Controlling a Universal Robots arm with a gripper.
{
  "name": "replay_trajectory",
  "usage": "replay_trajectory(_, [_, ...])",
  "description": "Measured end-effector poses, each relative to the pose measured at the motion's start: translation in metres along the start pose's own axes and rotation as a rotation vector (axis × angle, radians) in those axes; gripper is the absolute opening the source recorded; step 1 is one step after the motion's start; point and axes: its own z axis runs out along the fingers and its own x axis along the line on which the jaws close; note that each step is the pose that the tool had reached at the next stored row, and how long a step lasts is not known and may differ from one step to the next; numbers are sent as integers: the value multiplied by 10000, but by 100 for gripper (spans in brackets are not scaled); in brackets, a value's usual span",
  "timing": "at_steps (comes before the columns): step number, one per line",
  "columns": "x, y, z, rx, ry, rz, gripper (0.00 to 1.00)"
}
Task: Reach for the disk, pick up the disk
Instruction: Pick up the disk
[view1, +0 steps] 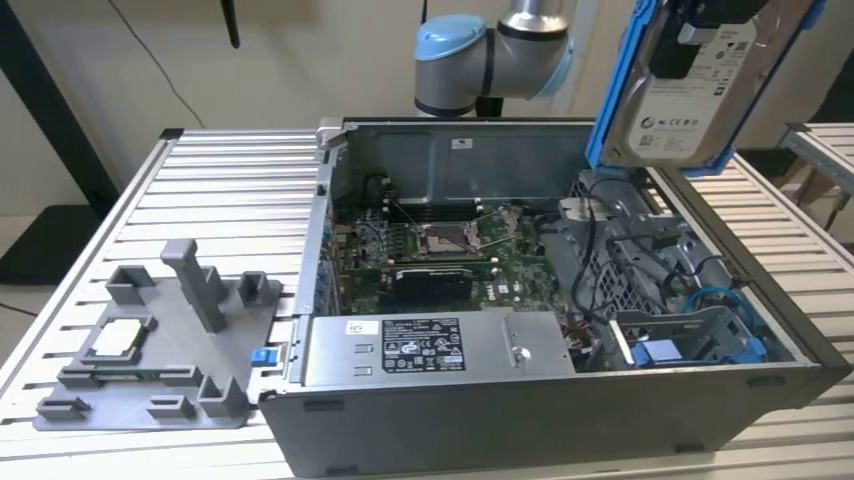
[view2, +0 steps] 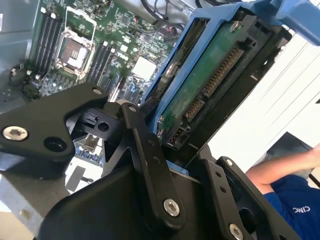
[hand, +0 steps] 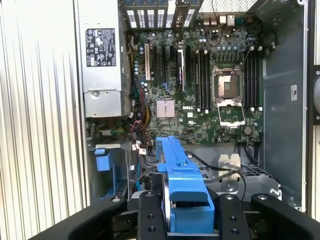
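Tool (view2: 172, 150) clamped on disk (view1: 701, 90), upper right of frame, lifted above case (view1: 534, 400); stiff, heavyish, grip blue bracket edges

Disk (view1: 703, 85) hangs in open air above open case (view1: 534, 420); below, drive cage (view1: 681, 335) and cables (view1: 721, 300) crowd bay

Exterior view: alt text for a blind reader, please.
A silver metal hard drive in a blue plastic bracket hangs lifted above an open grey computer case on a slatted metal table. A grey plastic fixture sits toward the exterior view's left.
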Motion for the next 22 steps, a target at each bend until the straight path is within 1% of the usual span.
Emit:
replay_trajectory(14, [326, -25, -5, 0, 1, 6, 0])
replay_trajectory(17, [382, -36, 20, 0, 0, 6, 0])
replay_trajectory(22, [436, -54, 103, 0, 1, 6, 0])
